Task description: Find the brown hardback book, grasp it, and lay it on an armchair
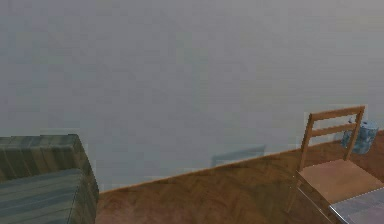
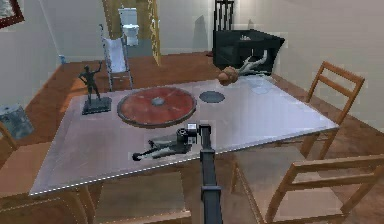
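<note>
A: Arm (image 2: 207, 190), a dark bar rising from the bottom edge. Claw (image 2: 142, 155) at its end over the grey table (image 2: 285, 120), bare tabletop behind it. Holds nothing.
B: Beyond it?
A: Round reddish-brown dish (image 2: 155, 106), small dark disc (image 2: 212, 97), dark statuette (image 2: 95, 88). Farther out, a brown lump (image 2: 230, 75) by a black box (image 2: 245, 45). Wooden chair (image 2: 335, 85) at the table's right.
B: The book?
A: Cannot tell where.

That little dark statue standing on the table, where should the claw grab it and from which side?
Grip the statue around its slim upright middle, above the flat base, coming in level from the side facing the round plate. It stands upright with arms spread, so a grasp from above would probably hit them.
</note>
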